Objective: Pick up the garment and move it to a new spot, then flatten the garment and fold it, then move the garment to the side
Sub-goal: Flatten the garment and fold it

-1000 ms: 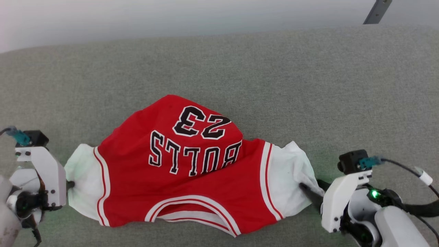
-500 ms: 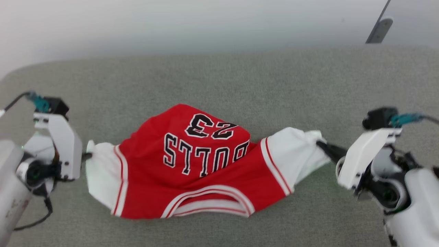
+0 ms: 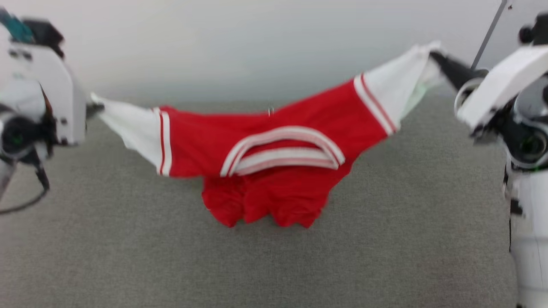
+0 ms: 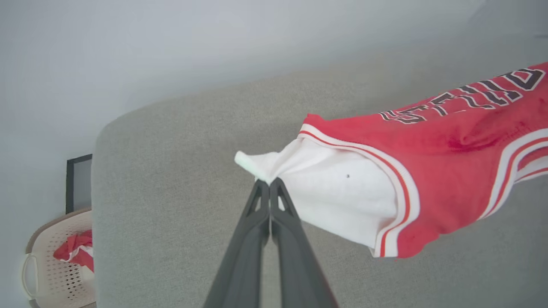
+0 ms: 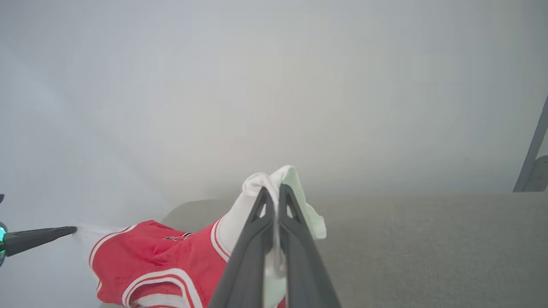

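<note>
Item one: the garment (image 3: 278,141), a red jersey with white sleeves and white-and-red striped trim. The left wrist view shows black, white-outlined lettering on it. It is strung in the air between my two grippers and sags at the middle. The neck opening faces the head camera, and the red body hangs bunched beneath it. White sleeves extend at both ends. I cannot tell whether the lowest folds touch the surface below.

Item two: my left gripper (image 3: 92,109), fingers pressed together on the white corner at the jersey's left end.

Item three: my right gripper (image 3: 432,55), fingers clamped on a wad of white sleeve at the jersey's right end. In the head view it sits higher than the left.

Item four: the grey upholstered surface (image 3: 128,256), under the jersey.

Item five: a pale wall (image 3: 214,42) behind, with a grey pole (image 3: 488,34) at the upper right.

Item six: a beige perforated basket (image 4: 55,273), past the surface's edge in the left wrist view. It holds a red-and-white cloth (image 4: 75,252).
</note>
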Tool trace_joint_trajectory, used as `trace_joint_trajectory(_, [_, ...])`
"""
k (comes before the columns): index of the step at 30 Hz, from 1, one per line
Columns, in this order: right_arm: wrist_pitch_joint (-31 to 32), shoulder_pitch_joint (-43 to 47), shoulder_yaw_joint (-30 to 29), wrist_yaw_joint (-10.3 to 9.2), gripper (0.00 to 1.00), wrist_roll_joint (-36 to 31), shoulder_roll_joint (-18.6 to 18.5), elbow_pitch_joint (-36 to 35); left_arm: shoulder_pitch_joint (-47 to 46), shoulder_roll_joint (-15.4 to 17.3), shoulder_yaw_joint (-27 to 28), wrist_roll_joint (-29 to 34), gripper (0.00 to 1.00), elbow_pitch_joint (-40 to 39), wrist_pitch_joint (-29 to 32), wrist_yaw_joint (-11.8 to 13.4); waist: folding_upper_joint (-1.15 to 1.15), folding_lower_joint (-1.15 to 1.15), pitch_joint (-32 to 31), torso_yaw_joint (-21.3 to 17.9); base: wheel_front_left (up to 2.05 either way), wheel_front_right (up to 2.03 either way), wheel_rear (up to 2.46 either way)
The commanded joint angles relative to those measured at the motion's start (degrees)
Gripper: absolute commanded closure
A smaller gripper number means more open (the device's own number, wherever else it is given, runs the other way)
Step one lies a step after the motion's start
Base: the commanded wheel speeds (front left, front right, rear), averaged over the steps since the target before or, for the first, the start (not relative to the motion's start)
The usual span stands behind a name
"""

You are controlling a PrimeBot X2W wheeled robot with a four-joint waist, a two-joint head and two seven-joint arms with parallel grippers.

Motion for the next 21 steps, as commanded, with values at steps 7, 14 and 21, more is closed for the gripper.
trace_joint_trajectory(7, [-7.41, -11.40, -1.57, -0.09, 1.00, -5.14, 1.51, 6.42, -9.64, -1.34, 1.82, 3.01, 1.00, 1.90, -2.52, 0.20, 0.00, 0.00, -1.04, 0.53, 0.00, 0.00, 0.00])
trace_joint_trajectory(14, [-13.74, -18.99, -1.81, -0.09, 1.00, -7.59, 1.83, 11.30, -17.02, -2.76, 2.43, 5.70, 1.00, 5.20, -6.47, -1.06, 0.00, 0.00, -0.79, 0.75, 0.00, 0.00, 0.00])
trace_joint_trajectory(21, [-16.23, -22.78, -1.44, -0.09, 1.00, -8.46, 1.77, 15.26, -20.82, -4.28, 1.74, 6.50, 1.00, 8.08, -7.51, -1.82, 0.00, 0.00, 0.13, 0.96, 0.00, 0.00, 0.00])
